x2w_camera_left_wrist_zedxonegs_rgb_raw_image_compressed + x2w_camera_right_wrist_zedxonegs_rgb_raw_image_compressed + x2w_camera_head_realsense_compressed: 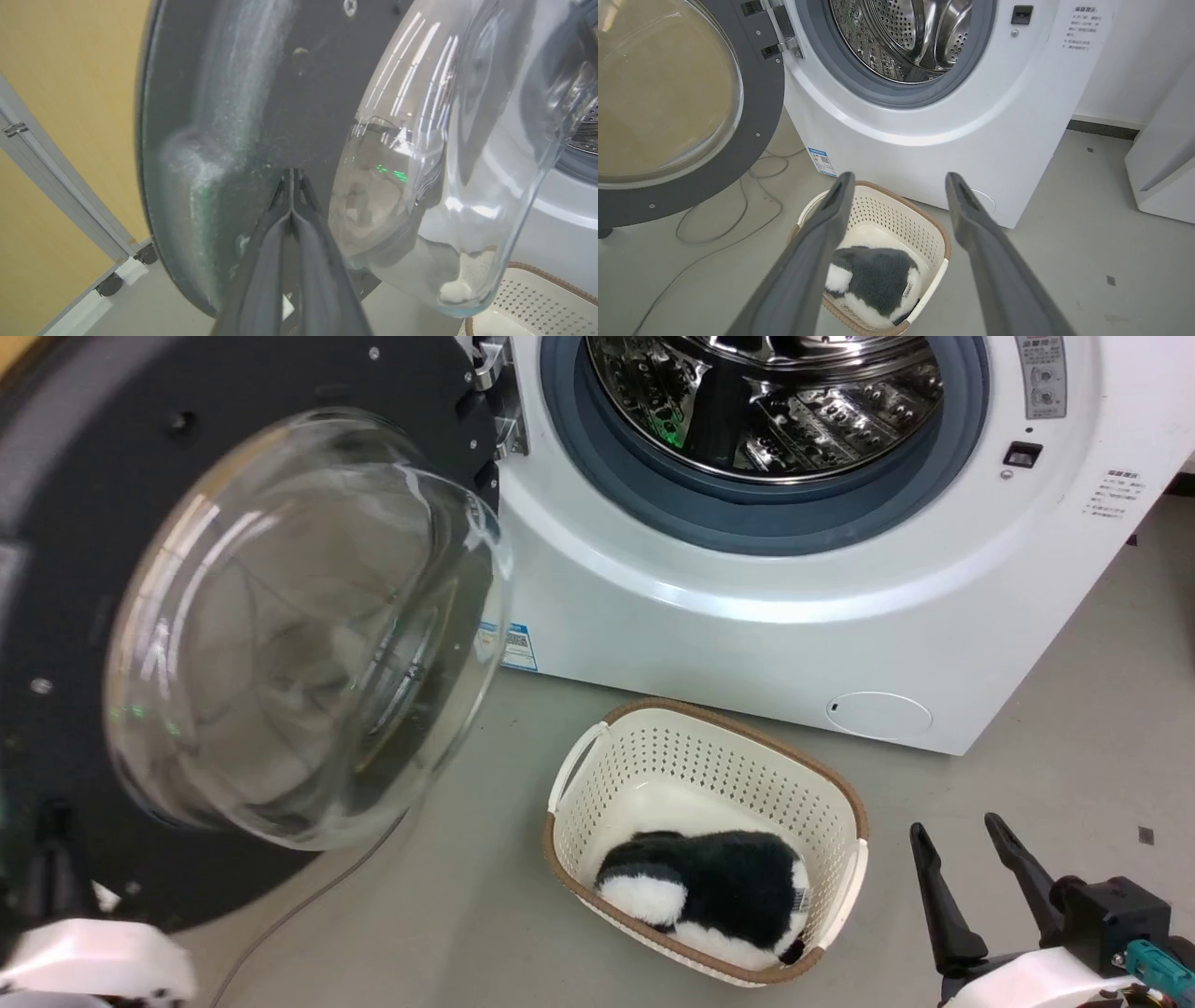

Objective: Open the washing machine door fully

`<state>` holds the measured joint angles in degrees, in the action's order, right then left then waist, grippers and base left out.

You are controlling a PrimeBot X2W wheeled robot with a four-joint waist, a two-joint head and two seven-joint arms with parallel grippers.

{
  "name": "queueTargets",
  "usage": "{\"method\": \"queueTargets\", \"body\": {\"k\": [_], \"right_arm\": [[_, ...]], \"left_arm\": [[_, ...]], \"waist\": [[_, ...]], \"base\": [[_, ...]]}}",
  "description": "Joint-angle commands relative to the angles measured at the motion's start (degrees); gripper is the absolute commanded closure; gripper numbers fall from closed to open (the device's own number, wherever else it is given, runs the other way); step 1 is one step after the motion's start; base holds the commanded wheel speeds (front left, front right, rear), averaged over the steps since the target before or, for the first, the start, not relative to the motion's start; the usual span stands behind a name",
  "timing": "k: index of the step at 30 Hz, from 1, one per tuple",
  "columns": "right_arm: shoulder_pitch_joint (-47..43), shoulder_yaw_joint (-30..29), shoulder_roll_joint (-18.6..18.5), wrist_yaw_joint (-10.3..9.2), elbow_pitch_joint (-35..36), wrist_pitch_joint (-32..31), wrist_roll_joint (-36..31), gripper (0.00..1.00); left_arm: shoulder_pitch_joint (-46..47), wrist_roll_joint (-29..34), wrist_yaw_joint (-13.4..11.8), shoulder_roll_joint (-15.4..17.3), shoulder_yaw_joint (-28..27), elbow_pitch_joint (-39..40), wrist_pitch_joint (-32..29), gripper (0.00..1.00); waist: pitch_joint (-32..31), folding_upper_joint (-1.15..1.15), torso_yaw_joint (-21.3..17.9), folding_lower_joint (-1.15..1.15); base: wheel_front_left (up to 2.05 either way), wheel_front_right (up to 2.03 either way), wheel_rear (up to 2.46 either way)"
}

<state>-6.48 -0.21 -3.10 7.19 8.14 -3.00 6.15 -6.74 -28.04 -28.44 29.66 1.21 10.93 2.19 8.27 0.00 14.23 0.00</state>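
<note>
Head view: the washing machine door (pixel 56 541) hangs swung out on the left, with its glass bowl (pixel 299 635) bulging toward the camera. The washing machine (pixel 747 644) has its drum mouth uncovered. A basket (pixel 577 775) holding a plush toy (pixel 728 882) sits just in front. The right gripper (pixel 957 828) hovers beside it, fingers spread, holding nothing.

Left wrist view: the left gripper (pixel 290 179) has its fingers pinched together, tips at the door's black inner face, just beside the bowl. A grey frame (pixel 60 186) stands near the door's outer rim.

Right wrist view: there's bare floor (pixel 1087 270) to the right and a cable (pixel 738 219) under the door.
</note>
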Motion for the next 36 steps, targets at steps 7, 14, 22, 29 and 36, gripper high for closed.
{"method": "queueTargets", "body": {"k": [7,14,22,29,36], "right_arm": [[1.45,0.11,0.23,0.3,0.21,0.06,-0.75,0.0],[1.78,0.44,0.23,0.3,-0.14,0.06,-1.07,0.0],[0.8,0.61,0.23,0.3,-1.27,0.56,-0.35,0.0],[-0.22,0.77,0.23,0.3,-2.03,0.79,0.27,0.0],[-0.99,0.97,0.23,0.3,-2.08,0.78,0.47,0.0]], "left_arm": [[4.94,-2.76,4.12,1.79,-3.61,-10.17,5.03,1.0],[8.64,-4.34,6.84,1.99,-4.75,-19.58,8.53,1.0],[5.78,-4.59,7.38,-1.72,-4.27,-21.83,11.33,1.0],[0.56,-1.86,5.06,-6.39,-2.82,-15.35,12.45,0.87],[-4.56,0.86,3.75,-9.02,-0.45,-6.63,12.49,0.0]], "waist": [[0.51,0.0,-0.17,0.0],[0.01,0.0,-1.01,0.0],[-2.25,0.0,-1.84,0.0],[-4.37,0.0,-2.06,0.0],[-6.07,0.0,-2.84,0.0]], "base": [[0.0,0.0,0.0],[0.0,0.0,0.0],[0.0,0.0,0.0],[0.0,0.0,0.0],[0.0,0.0,0.0]]}}
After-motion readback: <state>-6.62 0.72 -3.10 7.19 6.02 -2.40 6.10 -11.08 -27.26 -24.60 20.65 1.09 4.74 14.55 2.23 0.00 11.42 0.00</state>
